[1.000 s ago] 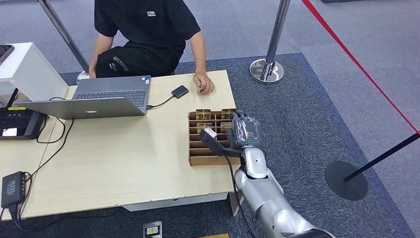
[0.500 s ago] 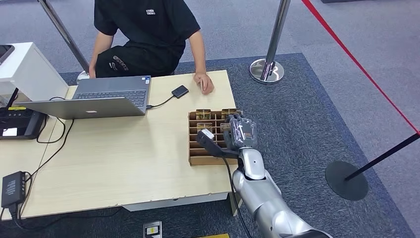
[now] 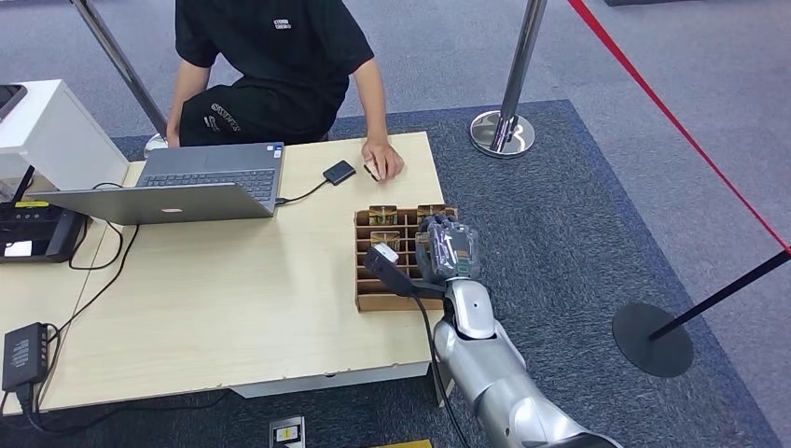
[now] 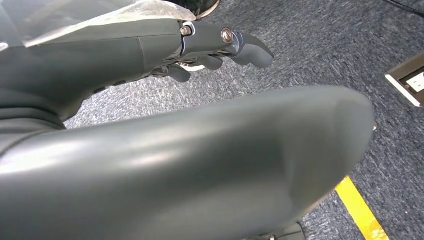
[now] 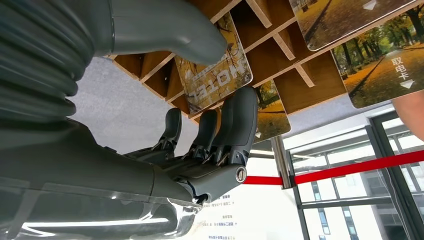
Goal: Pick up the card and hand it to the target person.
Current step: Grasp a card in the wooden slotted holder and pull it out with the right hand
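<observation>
Our right arm (image 3: 485,364) reaches forward from below, silver forearm angled up, and the right robot hand (image 3: 446,250) points forward palm-down with thumb (image 5: 165,27) and fingers (image 5: 235,125) apart, nothing gripped between them. Our left robot hand (image 4: 200,42) hangs low, its dark fingers (image 4: 250,50) open and extended, nothing in them.

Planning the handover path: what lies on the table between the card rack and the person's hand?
Bare tabletop in the head view, from the card rack to the person's hand; a small black device sits just aside.
</observation>
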You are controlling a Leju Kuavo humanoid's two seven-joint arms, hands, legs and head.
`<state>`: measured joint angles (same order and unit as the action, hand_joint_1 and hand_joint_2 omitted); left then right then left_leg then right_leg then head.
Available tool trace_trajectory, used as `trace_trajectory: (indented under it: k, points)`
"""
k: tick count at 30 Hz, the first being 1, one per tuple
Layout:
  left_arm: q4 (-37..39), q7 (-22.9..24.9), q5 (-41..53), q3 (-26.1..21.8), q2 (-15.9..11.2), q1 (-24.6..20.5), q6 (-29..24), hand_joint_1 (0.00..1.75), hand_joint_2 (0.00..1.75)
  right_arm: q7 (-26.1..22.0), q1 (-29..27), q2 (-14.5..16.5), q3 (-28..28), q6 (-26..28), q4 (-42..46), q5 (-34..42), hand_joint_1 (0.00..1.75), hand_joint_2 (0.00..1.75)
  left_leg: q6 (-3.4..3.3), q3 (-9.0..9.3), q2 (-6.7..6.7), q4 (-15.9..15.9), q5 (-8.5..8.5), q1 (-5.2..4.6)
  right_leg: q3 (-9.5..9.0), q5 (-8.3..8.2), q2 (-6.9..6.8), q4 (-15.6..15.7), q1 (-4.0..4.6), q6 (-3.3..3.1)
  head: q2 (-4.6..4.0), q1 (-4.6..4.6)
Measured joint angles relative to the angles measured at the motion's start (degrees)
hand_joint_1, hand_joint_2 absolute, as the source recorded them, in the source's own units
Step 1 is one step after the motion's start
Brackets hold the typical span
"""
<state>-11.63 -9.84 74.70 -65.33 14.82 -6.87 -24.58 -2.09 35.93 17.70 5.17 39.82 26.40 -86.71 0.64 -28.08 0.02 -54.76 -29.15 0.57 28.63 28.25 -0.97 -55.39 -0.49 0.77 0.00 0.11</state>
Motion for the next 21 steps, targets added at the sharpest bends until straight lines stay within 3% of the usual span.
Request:
trace_trajectory:
  k: [21]
  points:
    - [0.0, -0.1, 0.3, 0.0, 0.0, 0.0, -0.2, 0.00, 0.00, 0.7, 0.0, 0.0, 1.0, 0.1, -0.9, 0.0, 0.90, 1.75, 0.00, 0.00, 0.00, 0.0, 0.00, 0.00, 0.00, 0.00, 0.00, 0.0, 0.00, 0.00, 0.00, 0.00]
